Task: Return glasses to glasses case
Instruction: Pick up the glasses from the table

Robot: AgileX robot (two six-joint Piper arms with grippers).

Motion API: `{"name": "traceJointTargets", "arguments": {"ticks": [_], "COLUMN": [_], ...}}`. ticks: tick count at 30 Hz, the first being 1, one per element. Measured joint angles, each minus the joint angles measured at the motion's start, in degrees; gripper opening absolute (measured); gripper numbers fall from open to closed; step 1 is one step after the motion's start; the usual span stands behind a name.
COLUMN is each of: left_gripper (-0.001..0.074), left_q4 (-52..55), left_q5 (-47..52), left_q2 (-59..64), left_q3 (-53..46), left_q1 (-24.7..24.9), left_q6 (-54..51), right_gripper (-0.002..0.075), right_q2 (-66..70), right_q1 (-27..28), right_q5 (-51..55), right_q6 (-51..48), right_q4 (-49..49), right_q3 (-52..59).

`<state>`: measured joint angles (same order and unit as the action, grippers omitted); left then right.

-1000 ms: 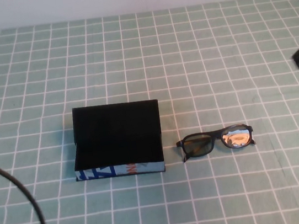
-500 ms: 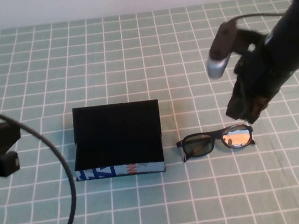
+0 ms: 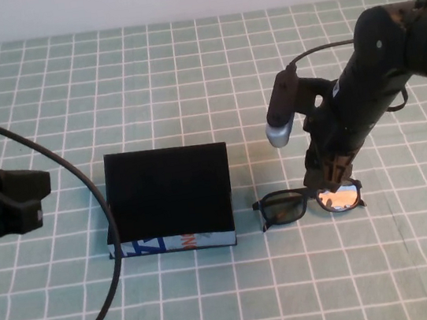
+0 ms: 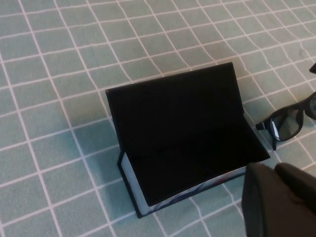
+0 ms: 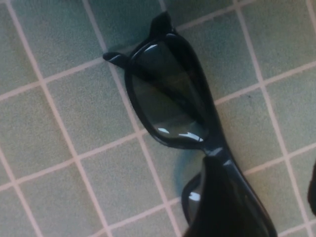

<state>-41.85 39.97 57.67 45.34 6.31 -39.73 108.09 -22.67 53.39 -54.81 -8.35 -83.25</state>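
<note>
Glasses (image 3: 308, 201), one pair, lie folded on the green checked table (image 3: 185, 68), just beside the one glasses case (image 3: 168, 202), which stands with its lid up and its blue front facing me. My right pincer (image 3: 332, 177) hangs directly above the pair's orange-glinting lens, close over the frame; its fingers are spread. My left pincer (image 3: 32, 197) sits well apart on the case's other side, and I cannot tell its state. Two arms, one case, one pair.
</note>
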Motion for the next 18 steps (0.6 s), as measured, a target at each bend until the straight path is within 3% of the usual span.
{"name": "traceJointTargets", "arguments": {"ticks": [18], "left_gripper": [0.0001], "left_q4": [0.72], "left_q5": [1.39], "left_q2": [0.0], "left_q3": [0.12], "left_q1": [0.0], "left_q6": [-0.42], "right_gripper": [0.0336], "right_q2": [9.51], "right_q1": [0.0], "right_q5": [4.75], "right_q6": [-3.22], "right_q4": [-1.08], "right_q3": [-5.4]}}
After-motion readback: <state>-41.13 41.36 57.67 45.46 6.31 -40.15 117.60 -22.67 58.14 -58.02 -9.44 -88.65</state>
